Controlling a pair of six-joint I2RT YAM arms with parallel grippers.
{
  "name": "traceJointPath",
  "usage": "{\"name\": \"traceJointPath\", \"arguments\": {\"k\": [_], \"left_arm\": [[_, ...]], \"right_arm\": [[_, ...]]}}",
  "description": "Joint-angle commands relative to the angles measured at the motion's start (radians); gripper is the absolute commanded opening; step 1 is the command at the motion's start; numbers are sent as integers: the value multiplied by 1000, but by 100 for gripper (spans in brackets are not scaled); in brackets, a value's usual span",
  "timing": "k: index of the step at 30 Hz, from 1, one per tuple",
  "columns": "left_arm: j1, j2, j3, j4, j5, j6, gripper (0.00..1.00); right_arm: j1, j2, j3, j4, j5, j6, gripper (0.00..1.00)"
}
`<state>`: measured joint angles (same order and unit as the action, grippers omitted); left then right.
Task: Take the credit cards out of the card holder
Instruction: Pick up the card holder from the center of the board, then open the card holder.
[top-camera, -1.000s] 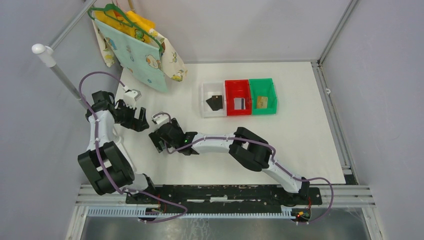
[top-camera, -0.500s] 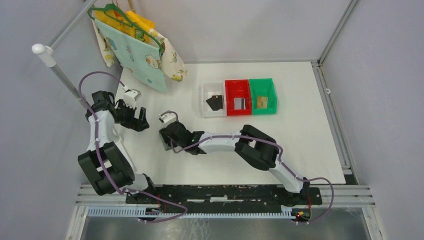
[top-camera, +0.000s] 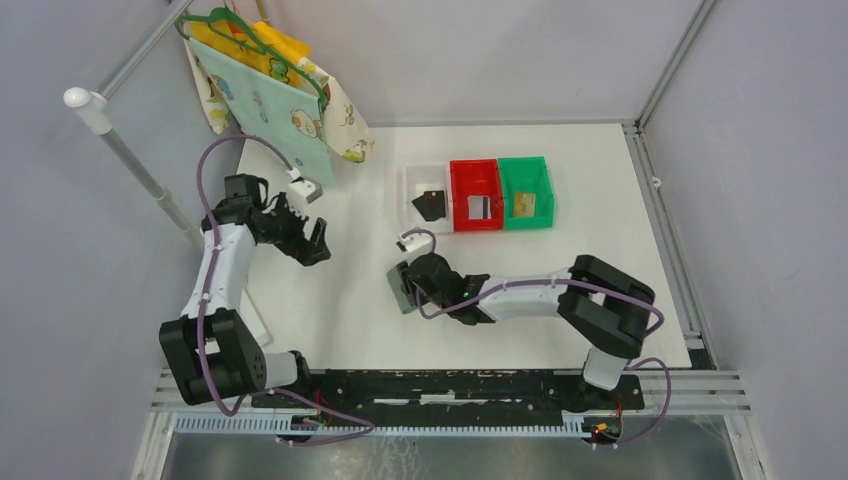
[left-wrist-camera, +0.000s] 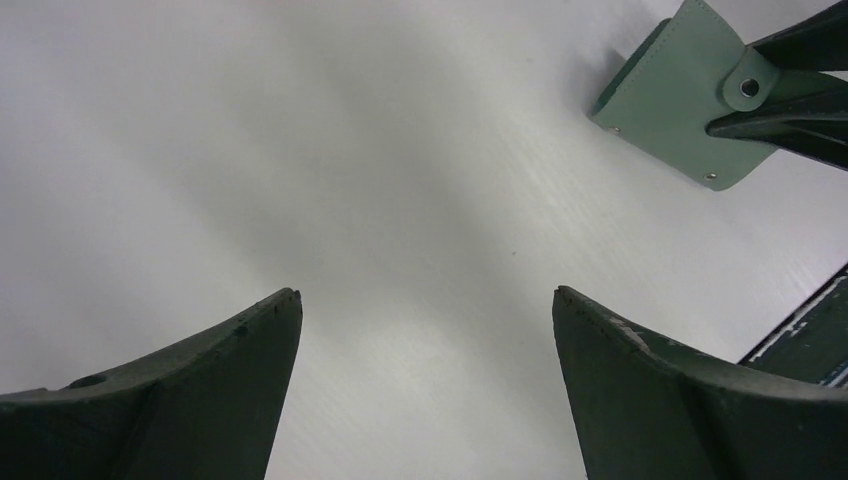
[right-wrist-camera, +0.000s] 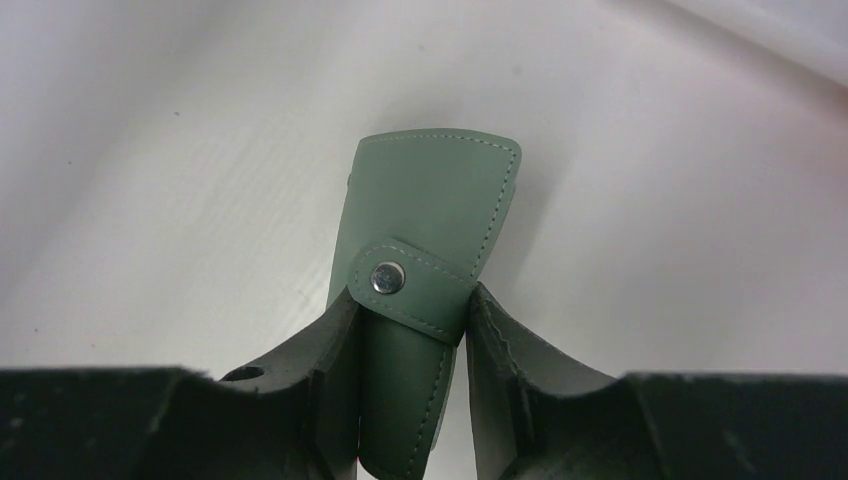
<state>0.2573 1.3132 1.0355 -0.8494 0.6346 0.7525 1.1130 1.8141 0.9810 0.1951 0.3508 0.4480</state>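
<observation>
Rightward shift noted: our right gripper (right-wrist-camera: 412, 303) clamps the card holder (right-wrist-camera: 440, 190), left gripper (left-wrist-camera: 428, 305) gapes wide. We advise laying it flat before unsnapping.

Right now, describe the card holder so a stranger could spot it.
On the white table, look just nearer than the three bins, at the right hand. It pinches the card holder: flat, grey-green, alone in having a strap with a metal snap.

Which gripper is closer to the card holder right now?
Right. The right gripper clamps the card holder between its fingers; the left gripper hangs open, apart, off to the left.
</observation>
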Motion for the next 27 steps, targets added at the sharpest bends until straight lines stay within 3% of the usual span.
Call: {"name": "traceJointPath", "arguments": {"k": [1,6,12,22,27], "left_arm": [[-129,-18,2,-1,30,-123,100],[-235,25,51,4,119,-279,100],[-315,32,110,37,240,-512,100],[-362,-24,137,107,341,-877,100],[-440,-52,101,161,331,-957,100]], "right_arm": [[-42,-168,-174,149,17,75,33],[-107,-314,-296,284,-33,150,35],[-163,-433,-311,397,-42,210,37],[-162,-473,-281,538,-86,320,39],[-162,-476,-295,606,-107,384,40]]}}
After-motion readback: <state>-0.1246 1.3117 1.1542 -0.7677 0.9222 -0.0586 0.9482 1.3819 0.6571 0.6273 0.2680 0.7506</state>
